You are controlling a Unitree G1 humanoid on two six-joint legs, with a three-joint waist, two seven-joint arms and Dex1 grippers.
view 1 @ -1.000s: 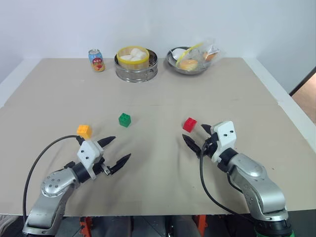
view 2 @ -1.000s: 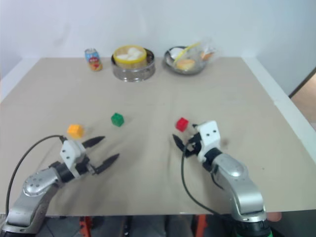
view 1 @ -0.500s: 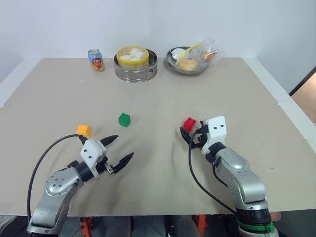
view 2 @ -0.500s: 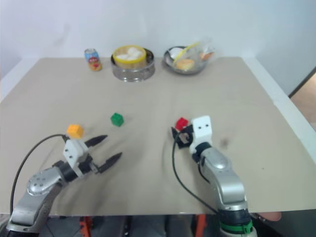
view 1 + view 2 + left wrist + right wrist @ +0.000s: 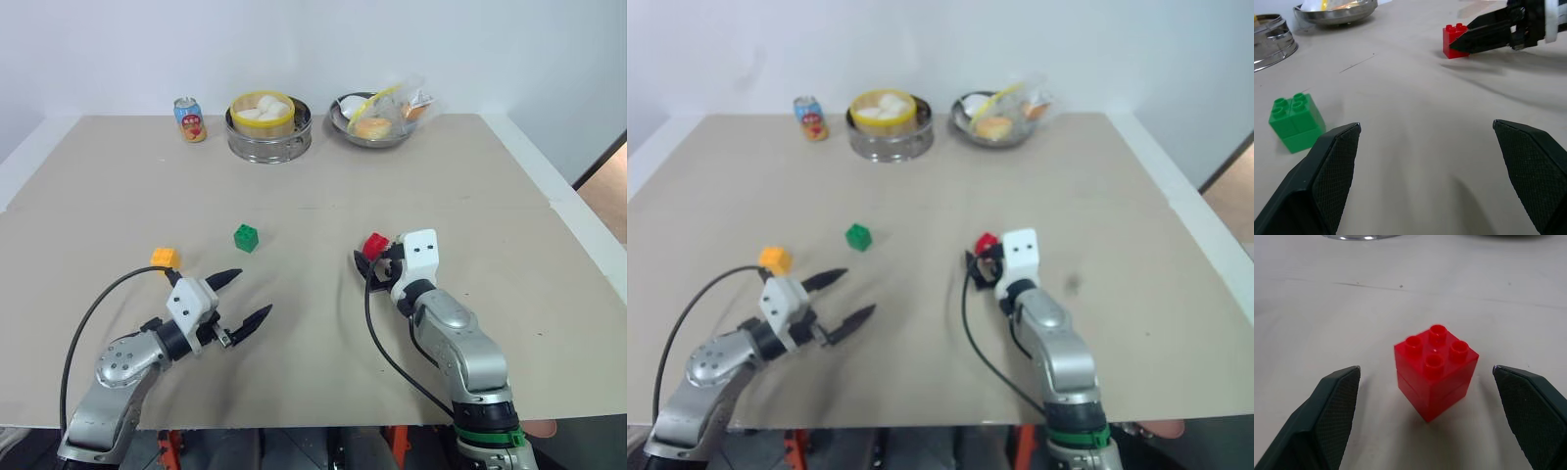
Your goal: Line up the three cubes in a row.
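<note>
Beige tabletop (image 5: 323, 186): right gripper (image 5: 378, 262) spread wide around the red cube (image 5: 1436, 370), pads clear of it; left gripper (image 5: 240, 297) also spread, holding nothing.

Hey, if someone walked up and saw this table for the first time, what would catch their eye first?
Probably the right gripper, its fingers spread wide on either side of the red cube right of the table's middle without touching it. Next, the green cube near the centre and the yellow-orange cube to its left, just beyond the open left gripper. A soda can and food containers line the far edge.
</note>
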